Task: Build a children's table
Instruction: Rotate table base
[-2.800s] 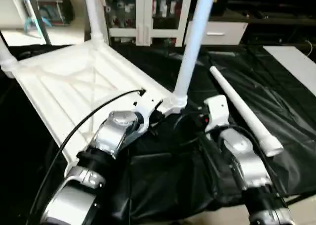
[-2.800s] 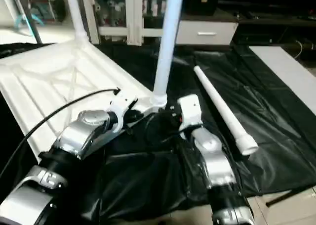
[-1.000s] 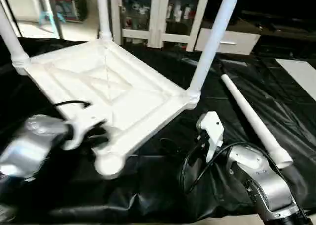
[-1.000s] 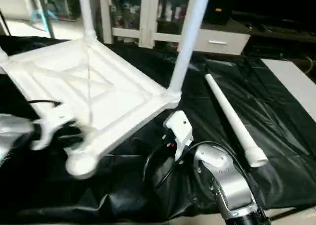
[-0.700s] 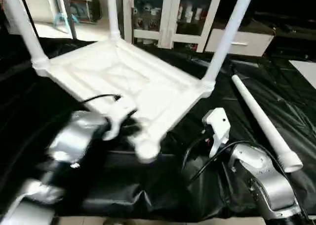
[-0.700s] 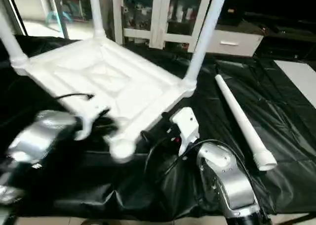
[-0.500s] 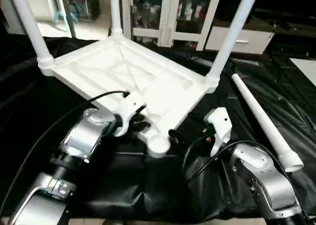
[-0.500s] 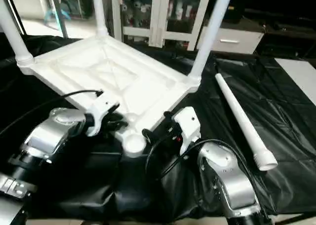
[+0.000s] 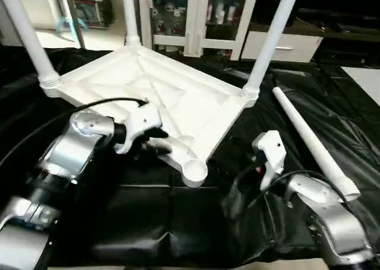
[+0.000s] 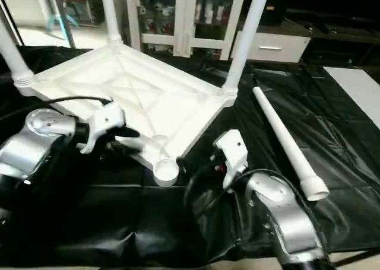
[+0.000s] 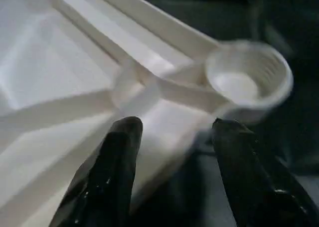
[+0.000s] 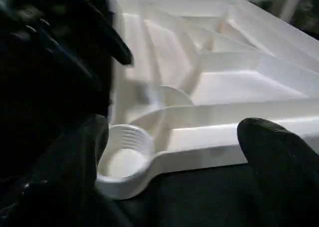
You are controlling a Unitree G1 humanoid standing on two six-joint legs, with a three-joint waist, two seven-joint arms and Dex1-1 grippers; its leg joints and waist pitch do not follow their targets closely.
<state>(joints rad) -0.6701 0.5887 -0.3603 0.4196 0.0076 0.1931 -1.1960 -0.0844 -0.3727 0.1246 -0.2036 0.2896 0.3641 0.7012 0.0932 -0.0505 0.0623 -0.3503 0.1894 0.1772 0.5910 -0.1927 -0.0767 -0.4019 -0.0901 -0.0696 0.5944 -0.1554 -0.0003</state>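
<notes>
i see the table top [image 9: 160,101] lying upside down on the black sheet [image 9: 178,222], ribbed underside up, three legs [image 9: 270,41] standing in their corner sockets. the near corner socket [image 9: 195,172] is empty and points toward me. the fourth leg [image 9: 312,142] lies loose on the sheet to the right, apart from the top. my left gripper [image 11: 172,152] has its fingers [image 11: 117,172] spread over the top's edge beside the empty socket; i can't tell whether they press on it. my right gripper [image 12: 174,152] is wide open, holding nothing, facing that same socket. a white glass-door cabinet [image 9: 205,15] stands behind.
</notes>
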